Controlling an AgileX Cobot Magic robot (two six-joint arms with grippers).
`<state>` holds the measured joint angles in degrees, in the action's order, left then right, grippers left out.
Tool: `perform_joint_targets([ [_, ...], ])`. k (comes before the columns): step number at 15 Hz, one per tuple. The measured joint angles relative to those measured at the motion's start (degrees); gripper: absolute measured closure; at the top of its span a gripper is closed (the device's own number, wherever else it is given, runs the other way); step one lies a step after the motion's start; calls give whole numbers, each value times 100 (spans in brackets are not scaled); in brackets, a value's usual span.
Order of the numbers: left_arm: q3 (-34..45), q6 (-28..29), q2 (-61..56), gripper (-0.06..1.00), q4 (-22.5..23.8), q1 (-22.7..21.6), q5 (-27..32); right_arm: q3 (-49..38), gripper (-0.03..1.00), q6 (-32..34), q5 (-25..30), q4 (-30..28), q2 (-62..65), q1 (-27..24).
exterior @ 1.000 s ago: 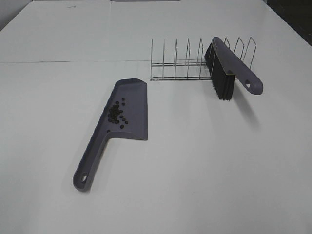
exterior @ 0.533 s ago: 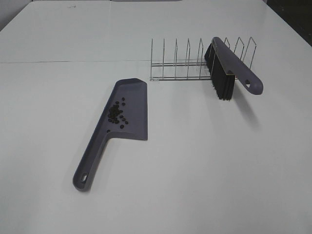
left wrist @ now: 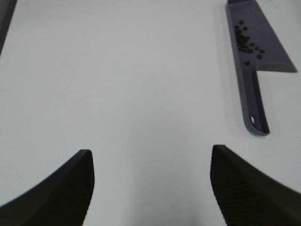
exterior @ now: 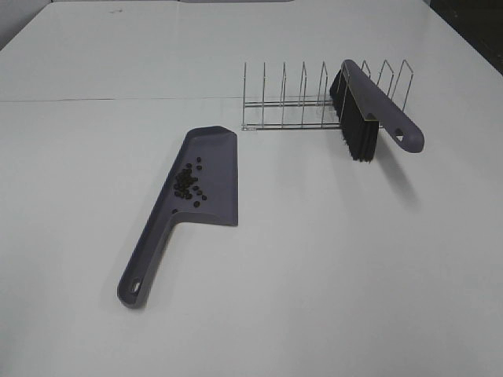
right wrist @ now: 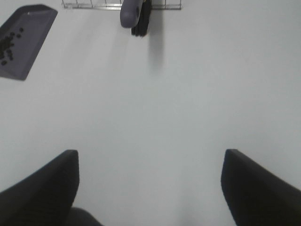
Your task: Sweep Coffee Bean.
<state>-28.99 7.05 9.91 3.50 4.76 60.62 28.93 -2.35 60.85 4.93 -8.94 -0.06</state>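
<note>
We are seeing the coffee beans [exterior: 188, 184] lying as a loose cluster of small, dark, rounded specks inside the dustpan [exterior: 214, 161], toward its left wall and near the neck of its handle. The dustpan is lying flat on the white table [exterior: 314, 275]; it is a smooth purple-grey plastic scoop with a long handle ending in a hanging hole. Behind it, a thin wire rack [exterior: 302, 98] is standing, and the brush [exterior: 377, 106], with a matching purple-grey handle and black bristles, is leaning in the rack's slots. We are holding the left gripper [left wrist: 150, 183] and the right gripper [right wrist: 150, 183] over bare table, well apart from the dustpan, each with its dark jaws spread wide and nothing between them.
</note>
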Motion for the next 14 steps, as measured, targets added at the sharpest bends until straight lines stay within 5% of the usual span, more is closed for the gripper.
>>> perform_joint_targets([
  [5, 0, 0, -951, 28, 6, -252, -6, -23, 24, 0, 0, 23, 911, -69],
  [14, 0, 0, -1008, 28, 6, -252, -6, -23, 24, 0, 0, 23, 911, -69],
])
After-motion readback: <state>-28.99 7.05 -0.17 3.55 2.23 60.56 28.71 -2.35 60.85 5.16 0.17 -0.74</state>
